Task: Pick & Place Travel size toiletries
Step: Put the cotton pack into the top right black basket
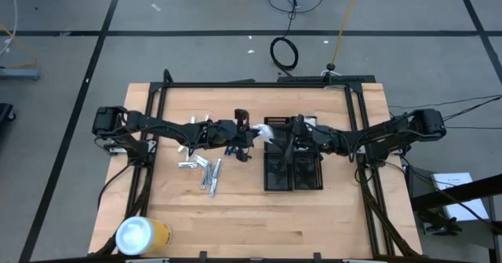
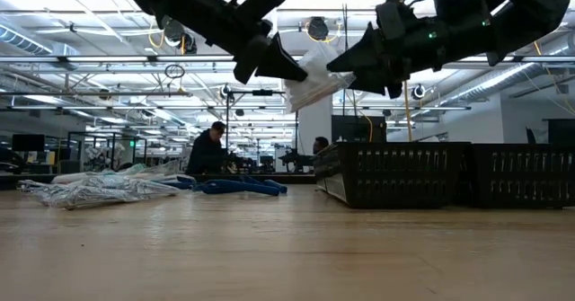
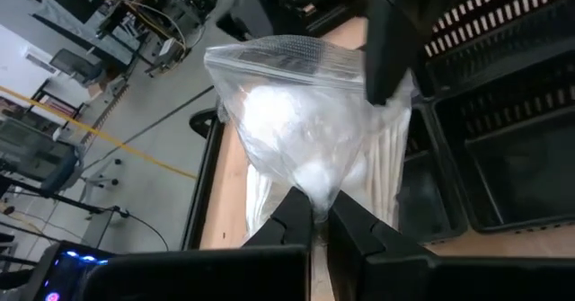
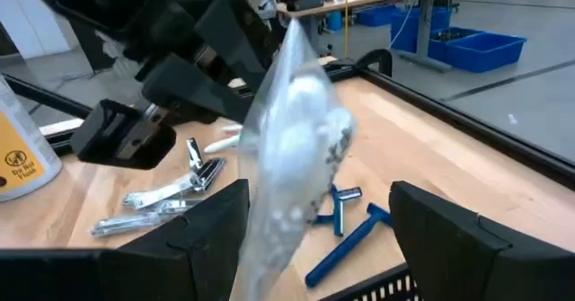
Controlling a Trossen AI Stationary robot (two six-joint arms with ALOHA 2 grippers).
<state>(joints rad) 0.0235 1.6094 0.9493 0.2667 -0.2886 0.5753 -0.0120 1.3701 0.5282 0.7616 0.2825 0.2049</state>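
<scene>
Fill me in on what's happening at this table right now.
Both arms meet above the table's middle. The left gripper is pinched shut on a clear packet and holds it in the air. The right gripper is open around the same packet, as if for a handover. Blue razors and silvery sachets lie on the wood beside the black trays.

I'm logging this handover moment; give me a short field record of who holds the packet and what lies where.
packet: clear-white packet in the air between both grippers, above the table
left gripper: shut on the packet's corner
right gripper: open, fingers either side of the packet, not closed on it
razors: blue razors lying on the table
sachets: silvery sachets on the table, left of the trays
trays: four black trays in a two-by-two block
yellow cylinder: near the table's front left corner
</scene>
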